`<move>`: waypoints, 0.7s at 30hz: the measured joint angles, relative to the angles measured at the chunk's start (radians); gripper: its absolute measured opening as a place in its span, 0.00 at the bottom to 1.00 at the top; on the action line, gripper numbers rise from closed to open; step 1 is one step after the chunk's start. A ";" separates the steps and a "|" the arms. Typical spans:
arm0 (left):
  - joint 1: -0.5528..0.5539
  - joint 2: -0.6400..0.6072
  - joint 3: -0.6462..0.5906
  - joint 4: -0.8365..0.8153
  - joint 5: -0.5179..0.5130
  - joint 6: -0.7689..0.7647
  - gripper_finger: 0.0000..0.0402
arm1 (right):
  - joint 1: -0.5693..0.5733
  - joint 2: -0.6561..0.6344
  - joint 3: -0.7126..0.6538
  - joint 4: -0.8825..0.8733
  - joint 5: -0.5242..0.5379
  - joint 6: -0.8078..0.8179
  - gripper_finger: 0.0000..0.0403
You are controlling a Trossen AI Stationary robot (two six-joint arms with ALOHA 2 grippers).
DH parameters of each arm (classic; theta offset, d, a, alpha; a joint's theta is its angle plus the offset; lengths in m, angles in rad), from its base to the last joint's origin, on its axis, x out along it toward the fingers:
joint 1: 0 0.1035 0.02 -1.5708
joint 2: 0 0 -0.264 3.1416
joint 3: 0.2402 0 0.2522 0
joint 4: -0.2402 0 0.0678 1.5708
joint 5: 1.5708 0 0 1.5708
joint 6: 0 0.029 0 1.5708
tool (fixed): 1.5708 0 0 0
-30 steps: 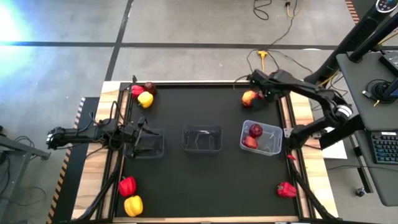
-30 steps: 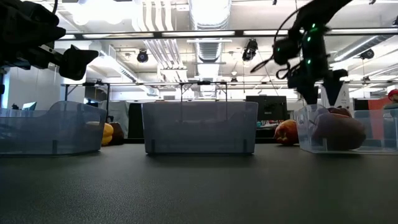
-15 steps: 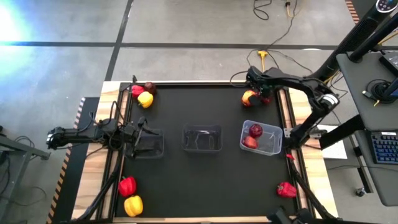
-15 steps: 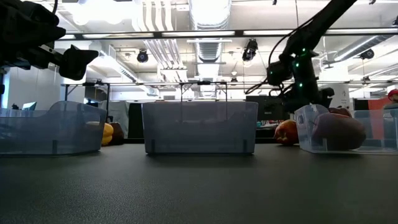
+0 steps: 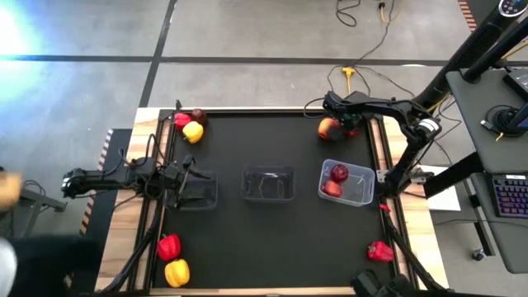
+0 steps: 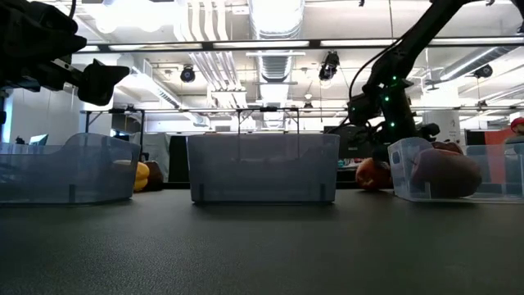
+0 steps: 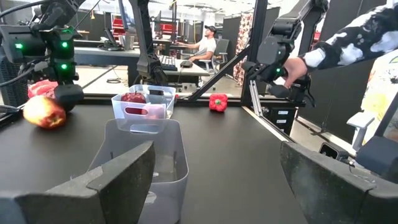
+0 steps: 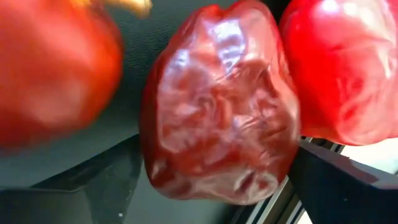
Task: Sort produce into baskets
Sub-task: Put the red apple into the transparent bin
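We idle the left gripper (image 5: 191, 176), jaws part open and empty, over the left clear plastic tub (image 5: 196, 190). Far corner of the counter: right gripper (image 5: 334, 125), jaws open, straddles a dark maroon glossy fruit (image 8: 217, 106). Next, we judge: close, lift, carry to a tub.

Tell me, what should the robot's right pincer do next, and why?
Probably close. The right pincer sits low at the table's far right corner, and its wrist view shows a dark red glossy fruit between its two open fingers, with redder fruits either side. Closing would likely grip it.
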State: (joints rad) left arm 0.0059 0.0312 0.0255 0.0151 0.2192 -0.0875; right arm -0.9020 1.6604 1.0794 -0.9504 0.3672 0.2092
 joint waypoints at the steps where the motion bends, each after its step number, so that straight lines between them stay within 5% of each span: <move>1: 0.000 0.000 0.000 0.000 0.000 0.000 0.81 | 0.000 0.000 0.000 0.000 0.000 0.001 0.85; 6: 0.000 0.000 0.000 0.000 0.000 0.000 0.81 | 0.001 -0.014 0.000 -0.011 -0.001 0.014 0.74; 21: 0.000 0.000 0.000 0.000 0.000 0.000 0.81 | 0.186 -0.228 0.000 -0.223 -0.081 0.128 0.75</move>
State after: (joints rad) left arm 0.0061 0.0315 0.0254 0.0151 0.2192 -0.0875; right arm -0.7163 1.4319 1.0794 -1.1730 0.2862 0.3377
